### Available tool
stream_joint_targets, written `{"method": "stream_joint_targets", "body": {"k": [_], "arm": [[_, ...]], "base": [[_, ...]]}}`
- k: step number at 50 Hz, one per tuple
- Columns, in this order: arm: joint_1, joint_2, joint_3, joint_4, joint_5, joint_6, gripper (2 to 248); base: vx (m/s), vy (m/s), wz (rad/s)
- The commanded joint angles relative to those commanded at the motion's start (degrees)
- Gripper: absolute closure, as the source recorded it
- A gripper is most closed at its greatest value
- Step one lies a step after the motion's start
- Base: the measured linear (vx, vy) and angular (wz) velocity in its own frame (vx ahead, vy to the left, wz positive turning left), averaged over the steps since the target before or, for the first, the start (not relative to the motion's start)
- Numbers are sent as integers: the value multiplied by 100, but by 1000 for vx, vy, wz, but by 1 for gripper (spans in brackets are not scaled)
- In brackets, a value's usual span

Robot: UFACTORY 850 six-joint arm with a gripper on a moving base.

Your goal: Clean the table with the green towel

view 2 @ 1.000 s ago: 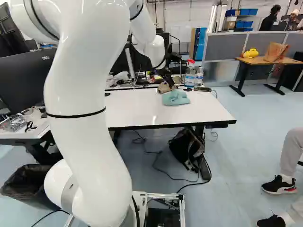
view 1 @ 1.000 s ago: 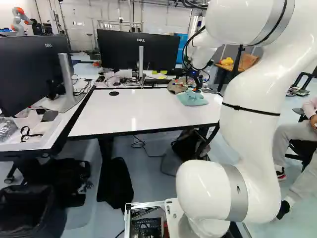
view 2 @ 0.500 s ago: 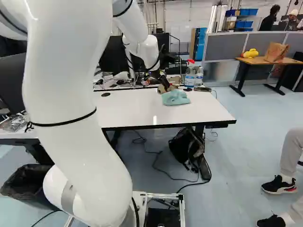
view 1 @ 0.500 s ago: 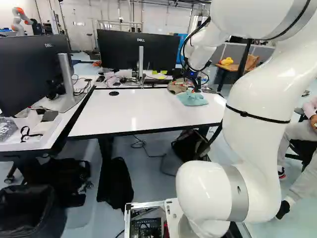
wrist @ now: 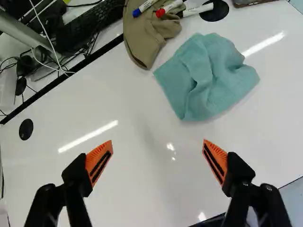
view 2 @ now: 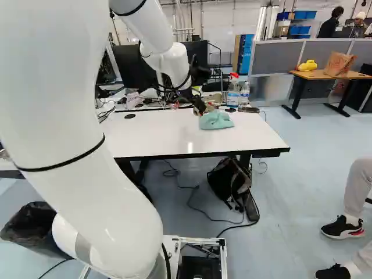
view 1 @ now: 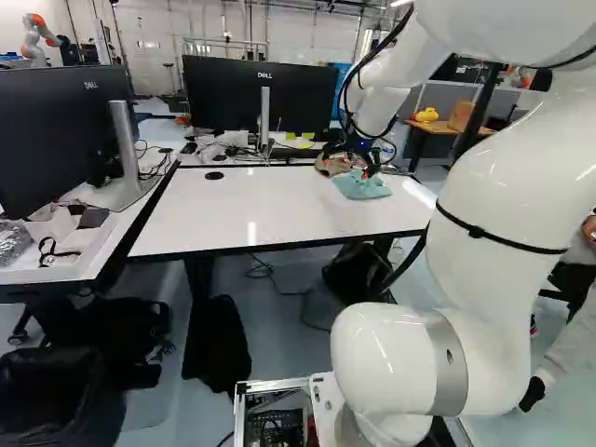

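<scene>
1. The gripper point(wrist: 157, 145) is wide open, with nothing in it.
2. The green towel point(wrist: 203, 80) lies bunched on the white table point(wrist: 137, 184), ahead of the gripper, just beside the tan cap point(wrist: 147, 35).
3. It looks light, soft and floppy – it won't break. Pinch the puffy middle fold.
4. A spray bottle point(view 2: 233, 96) stands past it – I can't tell what's inside.
</scene>
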Motion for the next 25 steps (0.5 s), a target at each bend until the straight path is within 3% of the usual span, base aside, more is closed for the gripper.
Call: {"method": "stream_joint_targets", "body": {"k": [12, 25], "arm": [[-31, 316, 331, -242, 0, 0, 3], [-45, 412, 429, -242, 0, 0, 3]], "base": [[0, 0, 0], [0, 0, 0]]}}
